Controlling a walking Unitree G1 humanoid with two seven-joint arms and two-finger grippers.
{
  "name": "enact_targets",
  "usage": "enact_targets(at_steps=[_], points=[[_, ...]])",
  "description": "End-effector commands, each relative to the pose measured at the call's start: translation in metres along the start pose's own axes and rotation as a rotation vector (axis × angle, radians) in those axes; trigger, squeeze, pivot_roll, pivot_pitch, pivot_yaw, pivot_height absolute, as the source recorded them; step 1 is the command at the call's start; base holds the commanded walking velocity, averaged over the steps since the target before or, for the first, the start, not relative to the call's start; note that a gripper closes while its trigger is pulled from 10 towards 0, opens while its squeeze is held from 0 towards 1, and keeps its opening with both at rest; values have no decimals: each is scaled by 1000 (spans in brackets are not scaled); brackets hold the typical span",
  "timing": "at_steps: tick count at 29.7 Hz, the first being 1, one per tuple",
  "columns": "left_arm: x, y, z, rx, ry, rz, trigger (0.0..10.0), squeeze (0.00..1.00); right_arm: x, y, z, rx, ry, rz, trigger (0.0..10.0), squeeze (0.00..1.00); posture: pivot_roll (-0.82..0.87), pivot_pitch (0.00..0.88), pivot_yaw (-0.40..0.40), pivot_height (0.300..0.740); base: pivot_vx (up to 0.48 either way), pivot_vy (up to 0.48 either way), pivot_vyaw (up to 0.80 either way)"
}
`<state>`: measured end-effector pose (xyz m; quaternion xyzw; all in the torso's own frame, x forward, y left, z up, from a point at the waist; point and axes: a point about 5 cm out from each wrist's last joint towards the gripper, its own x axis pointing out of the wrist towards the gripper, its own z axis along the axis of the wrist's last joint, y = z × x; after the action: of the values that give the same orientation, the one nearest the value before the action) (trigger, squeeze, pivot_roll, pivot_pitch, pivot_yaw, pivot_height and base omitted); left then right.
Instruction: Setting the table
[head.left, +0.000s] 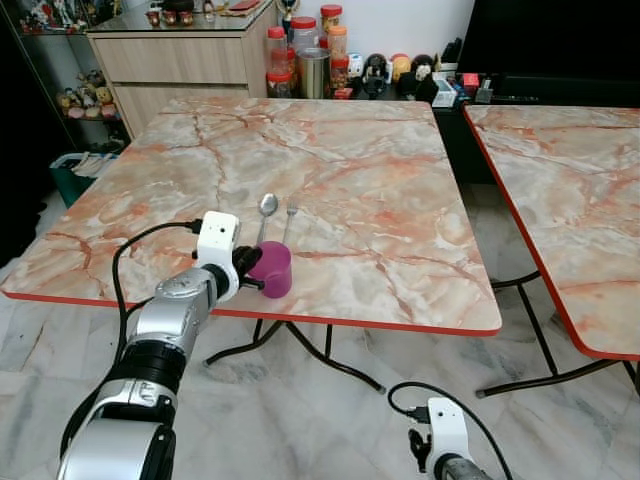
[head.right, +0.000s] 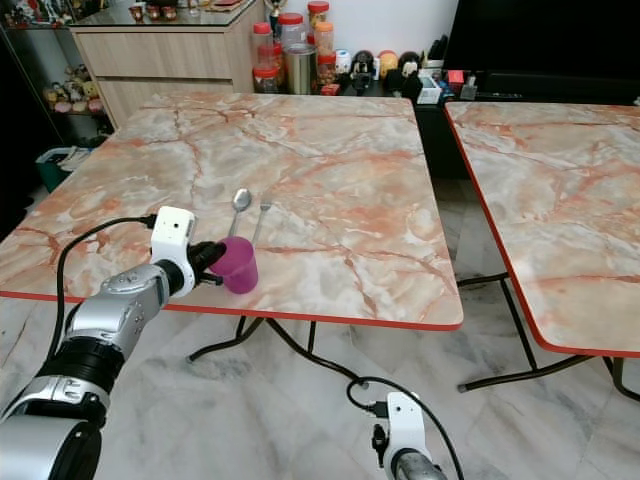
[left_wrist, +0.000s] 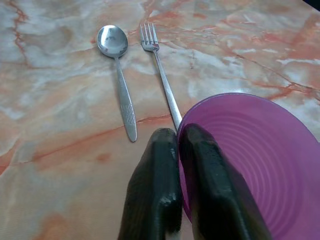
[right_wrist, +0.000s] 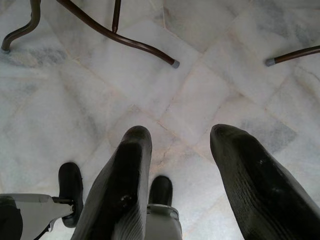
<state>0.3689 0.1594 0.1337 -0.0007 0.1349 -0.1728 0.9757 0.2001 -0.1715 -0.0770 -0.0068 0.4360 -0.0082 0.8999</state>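
Pinching the rim of a purple cup (head.left: 272, 268) between closed fingers (left_wrist: 155, 190), one inside the wall and one outside: the left gripper (head.left: 246, 263), reached over the near edge of the marble table (head.left: 340, 160); upright on the table top, close to that red-trimmed edge, the cup, open mouth showing ribbed inner rings in the left wrist view; just beyond the gripper, flat on the marble, a spoon (left_wrist: 118, 75), bowl away and handle toward the fingers; immediately right of it a fork (left_wrist: 161, 75), parallel, tines away, its handle end running up to the cup's rim and hidden behind it; spoon and fork close together but apart; farther beyond the gripper, past the table's far edge, a wooden cabinet (head.left: 180, 60) and a cluster of red-lidded jars (head.left: 305, 45) with small figurines alongside; below the gripper, pale marble floor tiles (head.left: 300, 420) and dark curved table legs (head.left: 300, 350); to the right, hanging low over the floor and well apart from the table, the right gripper (right_wrist: 182, 165), fingers spread with a wide gap, holding nothing; beyond it on the tiles, a table leg's foot (right_wrist: 174, 63); farthest right, a second marble table (head.left: 570, 190), separated from the first by a gap.
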Motion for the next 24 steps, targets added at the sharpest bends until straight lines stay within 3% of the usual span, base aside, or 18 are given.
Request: enact_targets(at_steps=[1, 7, 8, 9, 11, 15, 17, 21, 24], points=[[1, -1, 5, 6, -6, 2, 0, 0, 0, 0, 1, 4, 1, -1, 10000, 0, -19, 0, 8, 740, 0, 0, 0], [-5, 9, 17, -10, -106, 59, 0, 0, 0, -1, 1, 4, 3, -1, 10000, 0, -19, 0, 6, 740, 0, 0, 0], [-8, 11, 31, 10, -232, 76, 1804, 0, 0, -1, 0, 4, 4, -1, 10000, 0, -19, 0, 6, 740, 0, 0, 0], [-12, 13, 44, -16, -345, 100, 10000, 0, 0, -1, 0, 3, 4, -1, 10000, 0, -16, 0, 1, 740, 0, 0, 0], [-15, 14, 51, -62, -408, 111, 10000, 0, 0, -1, 0, 3, 4, 0, 10000, 0, -16, 0, 1, 740, 0, 0, 0], [-17, 14, 55, -96, -444, 126, 10000, 0, 0, -1, 0, 3, 4, 0, 10000, 0, -21, 0, -2, 740, 0, 0, 0], [-20, 16, 61, -159, -538, 194, 10000, 0, 0, -2, 2, 6, 0, -4, 10000, 0, -25, 0, -4, 740, 0, 0, 0], [-21, 14, 63, -97, -573, 246, 10000, 0, 0, -4, 1, 5, 0, -8, 10000, 0, -27, 0, -6, 740, 0, -242, 0], [-20, 15, 62, -123, -576, 259, 10000, 0, 0, -7, 0, -1, 6, -13, 10000, 0, -33, 0, -11, 740, 0, -379, 0]])
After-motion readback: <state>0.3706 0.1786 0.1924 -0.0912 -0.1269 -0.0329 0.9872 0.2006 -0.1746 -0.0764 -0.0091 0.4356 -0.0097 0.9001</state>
